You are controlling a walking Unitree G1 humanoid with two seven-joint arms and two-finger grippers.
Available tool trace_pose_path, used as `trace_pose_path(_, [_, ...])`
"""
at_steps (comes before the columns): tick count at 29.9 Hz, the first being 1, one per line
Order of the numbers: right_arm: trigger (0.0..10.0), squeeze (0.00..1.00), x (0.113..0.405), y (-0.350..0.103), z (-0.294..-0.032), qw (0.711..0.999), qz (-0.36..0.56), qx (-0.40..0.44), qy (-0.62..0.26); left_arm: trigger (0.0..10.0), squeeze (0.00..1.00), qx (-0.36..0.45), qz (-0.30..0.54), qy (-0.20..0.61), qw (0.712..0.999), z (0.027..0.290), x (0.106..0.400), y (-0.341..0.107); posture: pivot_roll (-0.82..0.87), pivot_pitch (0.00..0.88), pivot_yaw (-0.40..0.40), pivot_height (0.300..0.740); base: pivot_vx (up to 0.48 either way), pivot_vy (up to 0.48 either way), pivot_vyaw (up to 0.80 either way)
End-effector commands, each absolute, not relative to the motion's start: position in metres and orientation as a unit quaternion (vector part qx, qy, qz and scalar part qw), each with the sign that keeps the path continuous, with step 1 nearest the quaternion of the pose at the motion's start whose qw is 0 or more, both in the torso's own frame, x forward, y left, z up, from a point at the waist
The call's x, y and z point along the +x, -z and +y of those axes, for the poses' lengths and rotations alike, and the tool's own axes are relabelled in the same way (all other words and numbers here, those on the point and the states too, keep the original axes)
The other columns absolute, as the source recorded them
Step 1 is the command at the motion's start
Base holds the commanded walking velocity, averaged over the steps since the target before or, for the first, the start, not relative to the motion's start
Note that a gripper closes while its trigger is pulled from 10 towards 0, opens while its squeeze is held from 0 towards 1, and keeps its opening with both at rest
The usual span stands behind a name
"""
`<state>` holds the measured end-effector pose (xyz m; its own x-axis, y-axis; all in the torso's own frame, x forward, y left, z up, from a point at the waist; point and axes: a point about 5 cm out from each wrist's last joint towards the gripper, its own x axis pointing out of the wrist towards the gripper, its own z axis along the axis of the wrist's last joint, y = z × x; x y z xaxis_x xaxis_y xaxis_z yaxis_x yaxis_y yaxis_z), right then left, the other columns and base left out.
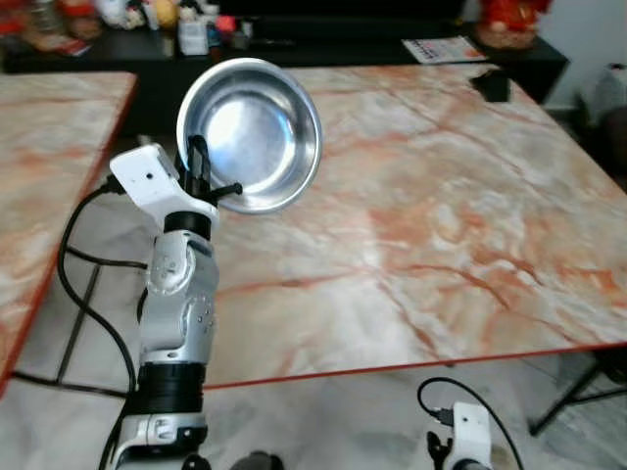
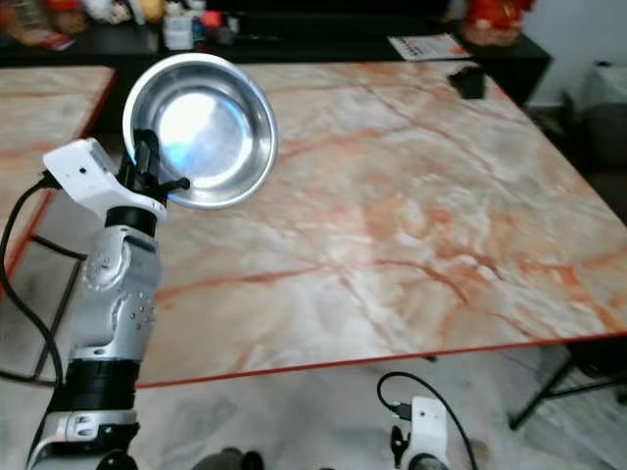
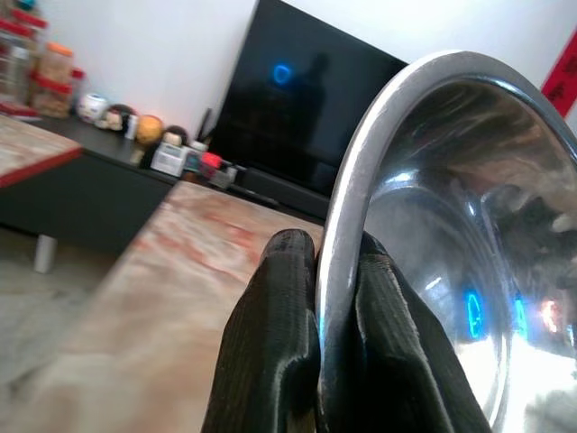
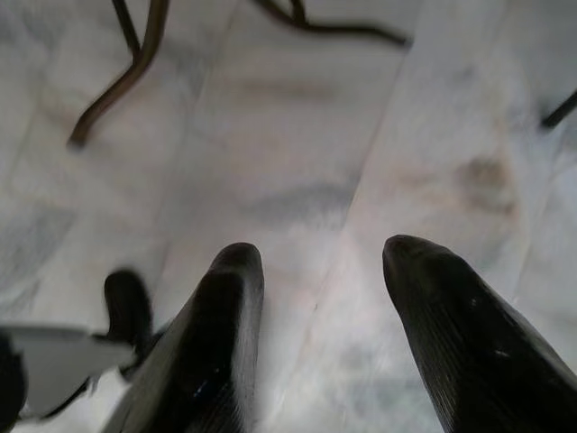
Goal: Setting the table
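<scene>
Shiny silver bowl (image 1: pixel 253 132), pinched by the black-fingered left gripper (image 3: pixel 335 298) on a silver arm. The table (image 1: pixel 441 225) is cream marble with rusty-orange veins (red edge trim too).

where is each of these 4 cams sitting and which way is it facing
Left eye view: on the head, looking forward and down at the marble table; the left gripper holds the steel bowl.
Right eye view: same head, same scene, shifted sideways.
Left wrist view: along the left fingers pinching the bowl rim, toward a TV.
Right wrist view: down at the floor past the open right gripper.
Shared: the bowl and left gripper appear in three views.
</scene>
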<state>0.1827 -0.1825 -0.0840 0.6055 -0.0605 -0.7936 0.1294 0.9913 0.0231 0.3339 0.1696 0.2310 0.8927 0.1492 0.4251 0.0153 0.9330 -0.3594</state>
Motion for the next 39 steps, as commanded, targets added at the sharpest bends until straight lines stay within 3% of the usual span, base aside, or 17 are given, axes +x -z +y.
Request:
trace_pose_path(1, [10.0,0.00,0.1785,0.0851,-0.1900,0.893,0.445,0.033,0.061,10.0,0.00,-0.181,-0.240,-0.024,0.953,0.1646,0.3324,-0.2372,0.07,0.164,-0.035,0.740,0.000,-0.371,0.00])
trace_pose_path(12, [10.0,0.00,0.1797,0.0843,-0.1887,0.897,0.439,0.021,0.050,10.0,0.00,-0.182,-0.239,-0.022,0.954,0.1635,0.3330,-0.2375,0.07,0.164,-0.032,0.740,0.088,-0.354,0.00])
trace_pose_path(19, [10.0,0.00,0.1796,0.0844,-0.1878,0.898,0.438,0.024,0.049,10.0,0.00,-0.183,-0.237,-0.021,0.954,0.1624,0.3330,-0.2370,0.06,0.162,-0.032,0.740,0.206,-0.342,0.65])
trace_pose_path(39, [10.0,0.00,0.1793,0.0841,-0.1915,0.897,0.438,0.026,0.057,10.0,0.00,-0.194,-0.227,-0.012,0.954,0.1607,0.3321,-0.2303,0.06,0.163,-0.041,0.740,0.194,-0.266,0.00])
